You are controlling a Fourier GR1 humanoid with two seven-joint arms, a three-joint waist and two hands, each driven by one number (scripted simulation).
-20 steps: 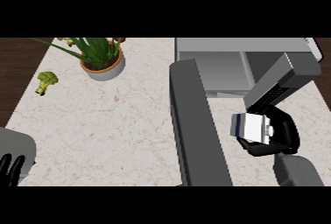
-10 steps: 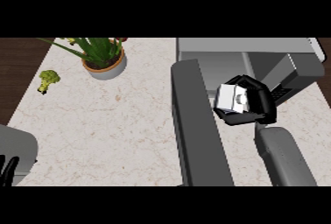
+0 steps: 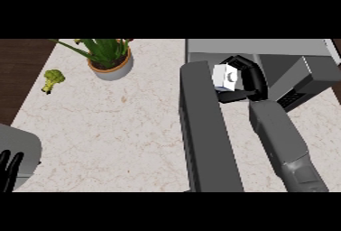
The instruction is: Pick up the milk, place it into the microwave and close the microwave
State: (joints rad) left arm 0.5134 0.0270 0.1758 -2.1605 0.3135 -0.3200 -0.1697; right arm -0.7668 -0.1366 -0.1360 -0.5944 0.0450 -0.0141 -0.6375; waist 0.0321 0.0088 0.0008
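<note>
Placement is the step in hand: the right hand (image 3: 245, 82) has its fingers and thumb curled round the milk (image 3: 225, 76), a small white carton held off the worktop (image 3: 120, 131) at the mouth of the microwave (image 3: 286, 58). The carton sits just beside the hinge end of the microwave door (image 3: 205, 135), which stands swung wide open and runs as a long dark slab down the middle of the view. Whether the carton is already past the threshold or only in front of the opening cannot be told from this steep angle.

Judging from this, the next move calls for carrying the milk deeper into the cavity, setting it down upright, letting go and drawing the arm clear of the opening. Only then can the door be swung shut, so the closing step is not yet begun.

Resting at the view's lower left edge, the left hand (image 3: 9, 169) shows straight, relaxed fingers pointing up and holds nothing.

No brand or writing can be read. The carton's white face bears only a small dark mark, and what looks like the microwave's control panel (image 3: 292, 97) shows nothing legible.
</note>
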